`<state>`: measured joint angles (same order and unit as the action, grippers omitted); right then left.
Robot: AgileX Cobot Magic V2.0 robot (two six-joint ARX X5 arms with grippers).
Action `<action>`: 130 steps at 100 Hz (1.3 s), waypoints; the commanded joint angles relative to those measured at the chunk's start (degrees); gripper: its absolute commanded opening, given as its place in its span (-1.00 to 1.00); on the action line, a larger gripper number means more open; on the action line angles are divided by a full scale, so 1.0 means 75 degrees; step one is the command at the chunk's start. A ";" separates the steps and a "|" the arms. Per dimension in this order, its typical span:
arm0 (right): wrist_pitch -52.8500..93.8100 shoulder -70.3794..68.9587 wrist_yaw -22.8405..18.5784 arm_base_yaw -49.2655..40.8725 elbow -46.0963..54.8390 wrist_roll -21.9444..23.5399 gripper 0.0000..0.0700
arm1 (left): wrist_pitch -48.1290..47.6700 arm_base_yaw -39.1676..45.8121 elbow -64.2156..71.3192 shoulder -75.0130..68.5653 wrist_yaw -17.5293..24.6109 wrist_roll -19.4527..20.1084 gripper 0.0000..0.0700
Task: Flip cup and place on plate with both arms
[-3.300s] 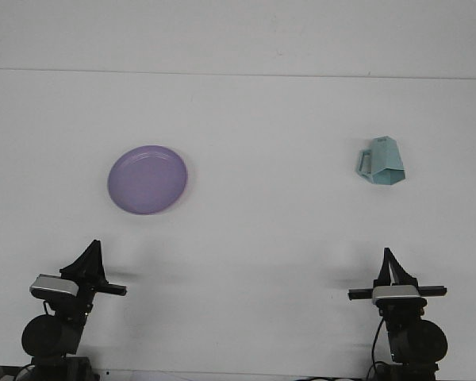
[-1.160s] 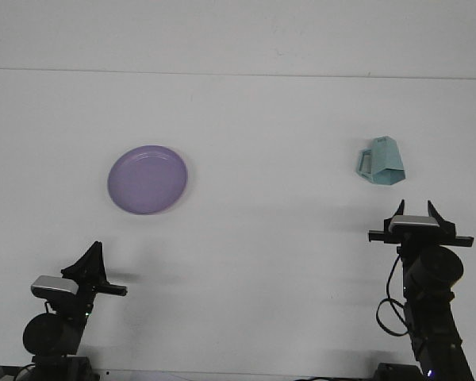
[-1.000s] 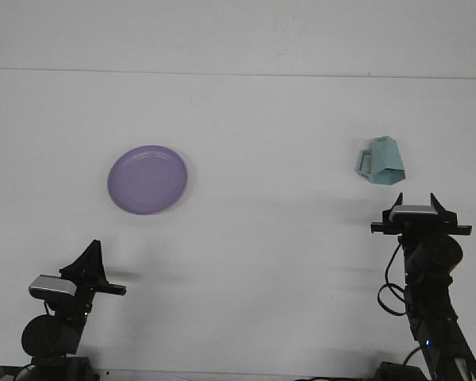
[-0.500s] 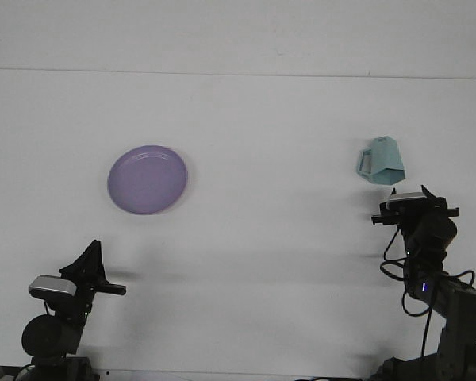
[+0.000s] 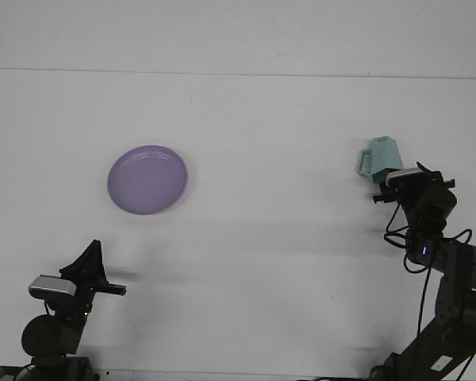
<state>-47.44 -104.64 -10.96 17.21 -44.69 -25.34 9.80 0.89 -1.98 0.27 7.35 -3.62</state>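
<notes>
**A:** How much of the job is done?

**B:** Almost none. The small light blue plastic cup with a handle [image 5: 380, 160] sits on the white bench [image 5: 270, 238], far over on the right. It looks tipped on its side, wide end towards the front. The round purple plate [image 5: 147, 178] is well apart from it, on the left, with nothing on it.

**A:** What are the arms doing?

**B:** The right gripper [image 5: 403, 181] is right up at the cup's near edge. Its jaws are apart. The left gripper [image 5: 91, 266] waits low at the front, and I cannot tell about its jaws.

**A:** So what is left?

**B:** I think everything: grab the cup, flip it, then set it on the plate.
</notes>
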 commanded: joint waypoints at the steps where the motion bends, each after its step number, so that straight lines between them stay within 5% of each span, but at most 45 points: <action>1: -0.0064 -0.0367 -0.0102 0.0047 -0.0297 -0.0154 0.20 | 0.0076 0.0000 0.0154 -0.0006 0.0017 -0.0006 -0.97; 41: -0.0047 -0.1099 -0.0624 0.0099 -0.1008 -0.0428 0.11 | 0.0073 0.0000 0.0154 -0.0006 0.0017 -0.0009 -0.97; 62: -0.0093 -0.1174 -0.0761 0.0114 -0.1061 -0.0423 -0.98 | 0.0073 0.0000 0.0154 -0.0006 0.0017 -0.0009 -0.97; 76: -0.0154 -0.1172 -0.0766 0.0114 -0.1116 -0.0236 -0.99 | 0.0073 0.0000 0.0154 -0.0006 0.0017 -0.0012 -0.97; 105: 0.0373 -0.0347 -0.0866 0.0087 -0.1119 0.1142 -0.99 | 0.0082 0.0000 0.0154 -0.0006 0.0017 -0.0012 -0.97; 130: 0.2908 0.1606 -0.0912 -0.0154 -0.1134 0.2868 -0.99 | 0.0082 0.0000 0.0146 -0.0006 0.0017 -0.0023 -0.97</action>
<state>-31.40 -95.70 -17.76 16.64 -52.14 -11.60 9.80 0.89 -1.98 0.27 7.35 -3.66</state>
